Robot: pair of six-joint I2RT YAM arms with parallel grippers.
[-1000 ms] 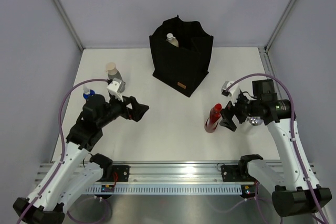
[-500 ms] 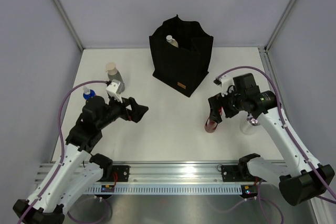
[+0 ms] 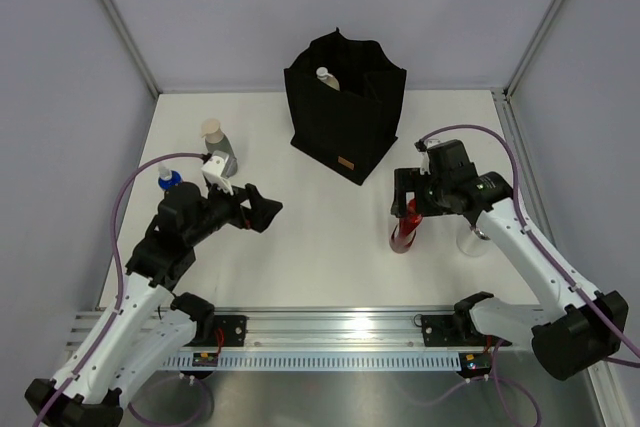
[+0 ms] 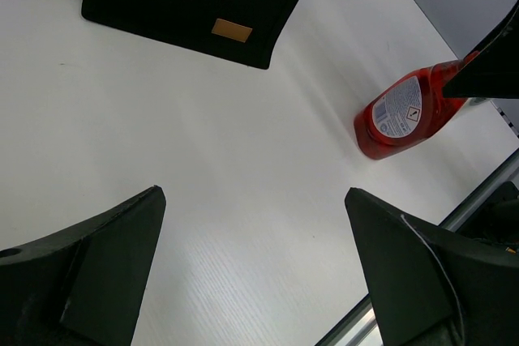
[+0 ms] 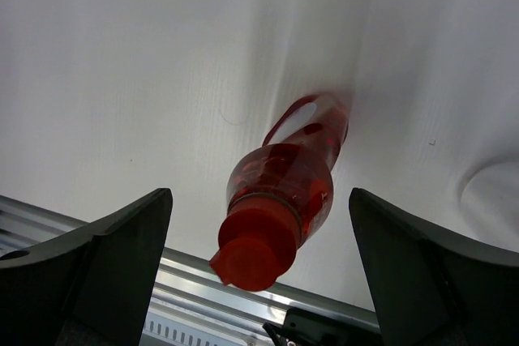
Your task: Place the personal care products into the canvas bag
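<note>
Bag upright at the back. Right gripper spread wide, empty; left gripper likewise. Could topple the red bottle if a finger clips its cap on descent. Stands front right, well apart from bag, cap between and below the right fingers, untouched.

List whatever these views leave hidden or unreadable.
- Top view: walls of the canvas bag hide its contents, except one white-capped bottle.
- Top view: the left arm covers the body of the blue-capped bottle.
- Top view: the right gripper hides part of the red bottle.
- Left wrist view: label print on the red bottle is too small to read.
</note>
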